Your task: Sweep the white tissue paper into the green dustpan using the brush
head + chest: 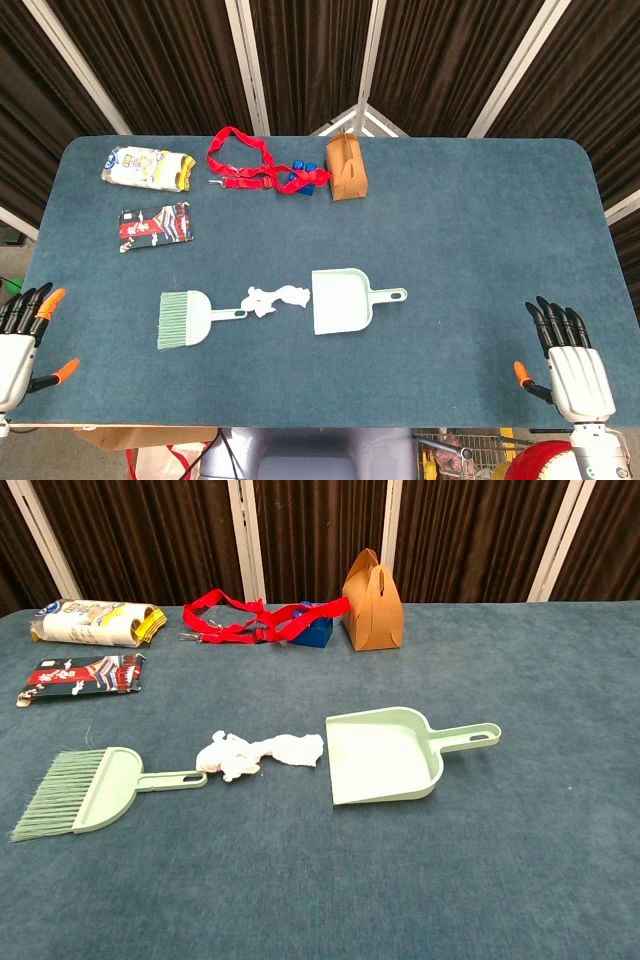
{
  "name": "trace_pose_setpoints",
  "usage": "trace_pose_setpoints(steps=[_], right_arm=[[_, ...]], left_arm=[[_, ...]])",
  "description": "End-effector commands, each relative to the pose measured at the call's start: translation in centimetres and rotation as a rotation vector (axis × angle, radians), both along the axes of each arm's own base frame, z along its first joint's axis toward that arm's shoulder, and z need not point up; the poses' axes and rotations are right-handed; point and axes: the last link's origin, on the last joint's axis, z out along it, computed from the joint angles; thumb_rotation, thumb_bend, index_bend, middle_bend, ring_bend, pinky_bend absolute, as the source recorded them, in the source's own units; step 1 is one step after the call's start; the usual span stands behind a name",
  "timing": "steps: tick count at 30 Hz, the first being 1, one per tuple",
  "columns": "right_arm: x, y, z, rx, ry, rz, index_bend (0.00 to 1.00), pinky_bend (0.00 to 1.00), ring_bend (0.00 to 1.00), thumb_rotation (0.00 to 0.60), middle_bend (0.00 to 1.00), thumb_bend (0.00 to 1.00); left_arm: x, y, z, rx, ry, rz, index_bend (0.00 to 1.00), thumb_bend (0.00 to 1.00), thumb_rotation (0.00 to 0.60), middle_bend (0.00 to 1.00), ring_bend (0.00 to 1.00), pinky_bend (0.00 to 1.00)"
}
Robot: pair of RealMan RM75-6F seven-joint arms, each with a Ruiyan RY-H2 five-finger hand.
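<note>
A pale green brush [186, 318] [88, 792] lies flat on the blue table, bristles to the left and handle to the right. Crumpled white tissue paper [274, 298] [258, 753] lies between the brush handle and the green dustpan [342, 301] [385, 754], touching the pan's open mouth. The dustpan's handle points right. My left hand [20, 345] hovers over the table's near left edge, fingers spread, holding nothing. My right hand [570, 365] hovers over the near right edge, fingers spread and empty. Neither hand shows in the chest view.
At the back of the table lie a white and yellow packet [148, 168], a red and black packet [156, 226], a red strap [250, 165] with a blue object [299, 178], and a brown paper box [346, 168].
</note>
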Motion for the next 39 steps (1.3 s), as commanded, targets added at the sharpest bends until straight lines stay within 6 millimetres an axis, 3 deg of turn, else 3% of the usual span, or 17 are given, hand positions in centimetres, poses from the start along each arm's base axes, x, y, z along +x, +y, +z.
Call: trace_pose_setpoints(steps=[1, 20, 23, 24, 26, 29, 33, 39], right_arm=[[0.0, 0.0, 0.0, 0.004, 0.003, 0.0, 0.0, 0.0, 0.0, 0.6, 0.0, 0.35], [0.6, -0.3, -0.3, 0.034, -0.022, -0.01, 0.0, 0.02, 0.0, 0.6, 0.0, 0.35], [0.9, -1.1, -0.4, 0.034, -0.015, 0.005, 0.0, 0.22, 0.12, 0.6, 0.11, 0.35], [1.1, -1.6, -0.5, 0.033, -0.016, 0.007, 0.0, 0.35, 0.24, 0.6, 0.23, 0.35], [1.3, -2.6, -0.6, 0.028, -0.016, 0.015, 0.0, 0.5, 0.39, 0.6, 0.39, 0.35], [1.8, -4.5, -1.2, 0.027, -0.007, 0.03, 0.01, 0.67, 0.6, 0.6, 0.6, 0.35], [2.7, -7.3, -3.1, 0.061, 0.011, 0.04, 0.11, 0.76, 0.72, 0.6, 0.74, 0.35], [4.8, -10.7, -6.5, 0.113, 0.045, 0.061, 0.22, 0.8, 0.78, 0.6, 0.8, 0.35]], left_arm=[[0.0, 0.0, 0.0, -0.002, 0.0, 0.004, 0.0, 0.0, 0.6, 0.0, 0.0, 0.03], [0.0, 0.0, 0.1, 0.0, -0.002, 0.007, 0.0, 0.0, 0.6, 0.0, 0.0, 0.03], [0.1, 0.0, 0.1, 0.003, -0.002, 0.007, 0.0, 0.0, 0.6, 0.0, 0.0, 0.03], [0.0, 0.0, 0.1, 0.002, -0.001, 0.007, 0.0, 0.0, 0.6, 0.0, 0.0, 0.03], [0.0, 0.0, 0.1, 0.002, -0.002, 0.009, 0.0, 0.0, 0.6, 0.0, 0.0, 0.03], [0.1, 0.1, 0.0, 0.005, -0.001, 0.009, 0.0, 0.0, 0.6, 0.0, 0.0, 0.03], [0.1, 0.1, -0.1, 0.005, 0.007, 0.007, 0.0, 0.0, 0.6, 0.0, 0.0, 0.03], [0.2, 0.2, -0.2, 0.007, 0.013, 0.008, 0.0, 0.0, 0.6, 0.0, 0.0, 0.03]])
